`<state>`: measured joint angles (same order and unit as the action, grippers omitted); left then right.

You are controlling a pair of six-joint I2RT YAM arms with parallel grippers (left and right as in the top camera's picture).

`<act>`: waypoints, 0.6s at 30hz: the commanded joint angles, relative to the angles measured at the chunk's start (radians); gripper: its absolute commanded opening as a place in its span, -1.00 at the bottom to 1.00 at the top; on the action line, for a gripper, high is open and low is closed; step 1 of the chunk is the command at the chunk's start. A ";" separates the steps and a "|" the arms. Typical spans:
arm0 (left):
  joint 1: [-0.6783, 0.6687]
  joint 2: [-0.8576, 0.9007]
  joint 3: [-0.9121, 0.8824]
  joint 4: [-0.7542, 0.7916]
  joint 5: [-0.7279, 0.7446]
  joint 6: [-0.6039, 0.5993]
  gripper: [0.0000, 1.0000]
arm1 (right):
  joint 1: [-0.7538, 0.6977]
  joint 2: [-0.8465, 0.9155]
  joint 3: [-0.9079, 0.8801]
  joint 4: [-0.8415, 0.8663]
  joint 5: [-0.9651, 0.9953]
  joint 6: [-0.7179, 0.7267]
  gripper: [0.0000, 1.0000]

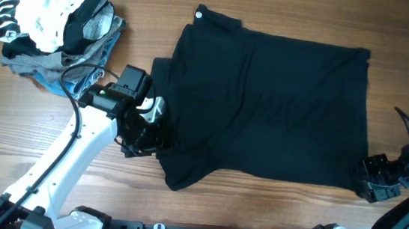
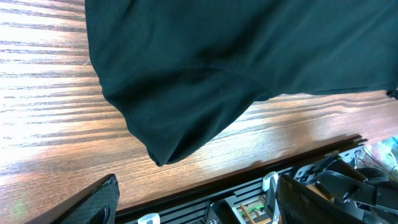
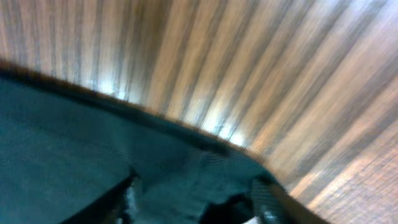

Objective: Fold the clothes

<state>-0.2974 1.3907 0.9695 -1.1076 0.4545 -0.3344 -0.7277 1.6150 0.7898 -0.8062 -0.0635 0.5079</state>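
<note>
The black garment [image 1: 265, 105] lies spread on the middle of the tabletop [image 1: 7, 133], its left side seemingly turned in once; most folding is left. My left pincer [image 1: 149, 130] gapes empty at its near left edge. My right pincer [image 1: 370, 178] straddles the near right corner, and I cannot tell if it grips.

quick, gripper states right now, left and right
left gripper: open, holding nothing, at the edge of the black garment
right gripper: fingers straddle the garment's corner; whether it grips cannot be told

A heap of other clothes [image 1: 55, 29] on your wooden table [image 1: 255, 217]
Look to the far left: you see a stripy black-and-white piece, a white one, grey ones and blue denim, all bunched up together.
</note>
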 commanded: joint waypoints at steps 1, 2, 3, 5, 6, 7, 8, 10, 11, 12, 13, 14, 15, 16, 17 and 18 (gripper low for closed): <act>-0.005 -0.006 -0.001 0.000 0.013 0.013 0.60 | 0.001 0.006 -0.074 0.058 0.020 0.066 -0.60; -0.013 -0.006 -0.001 0.000 0.013 0.013 0.58 | 0.001 0.006 -0.060 0.051 0.015 0.040 -0.85; -0.031 -0.006 -0.001 0.003 0.013 0.013 0.57 | 0.001 0.004 -0.028 0.020 0.008 0.031 -0.91; -0.074 -0.006 -0.001 0.028 0.013 0.012 0.54 | 0.001 -0.015 0.032 -0.024 -0.057 -0.030 -0.91; -0.116 -0.003 -0.001 0.056 0.012 0.003 0.53 | 0.001 -0.037 0.080 -0.059 -0.114 -0.051 -0.93; -0.148 -0.001 -0.003 0.081 -0.005 -0.034 0.52 | 0.001 -0.055 0.108 -0.071 -0.154 -0.072 -0.92; -0.175 0.000 -0.005 0.091 -0.044 -0.075 0.48 | 0.001 -0.071 0.132 -0.083 -0.185 -0.089 -0.91; -0.232 0.007 -0.023 0.086 -0.120 -0.177 0.47 | 0.001 -0.110 0.164 -0.102 -0.242 -0.098 -0.91; -0.245 0.008 -0.045 0.080 -0.119 -0.224 0.54 | 0.001 -0.124 0.171 -0.101 -0.278 -0.116 -0.91; -0.250 0.008 -0.080 0.071 -0.119 -0.270 0.57 | 0.002 -0.134 0.173 -0.100 -0.310 -0.116 -0.91; -0.251 0.008 -0.128 0.089 -0.119 -0.303 0.60 | 0.002 -0.142 0.173 -0.097 -0.338 -0.116 -0.91; -0.251 0.008 -0.158 0.127 -0.096 -0.304 0.60 | 0.002 -0.143 0.174 -0.095 -0.351 -0.116 -0.91; -0.251 0.011 -0.190 0.167 -0.069 -0.304 0.59 | 0.005 -0.143 0.174 -0.092 -0.378 -0.116 -0.91; -0.251 0.016 -0.220 0.192 -0.070 -0.311 0.57 | 0.010 -0.143 0.175 -0.092 -0.386 -0.117 -0.91; -0.251 0.021 -0.244 0.215 -0.069 -0.315 0.56 | 0.019 -0.143 0.178 -0.091 -0.386 -0.121 -0.91; -0.251 0.031 -0.273 0.242 -0.068 -0.329 0.54 | 0.030 -0.143 0.181 -0.091 -0.385 -0.131 -0.91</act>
<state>-0.5426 1.4021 0.7517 -0.9009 0.3679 -0.6140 -0.7204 1.4918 0.9417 -0.9009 -0.4049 0.4091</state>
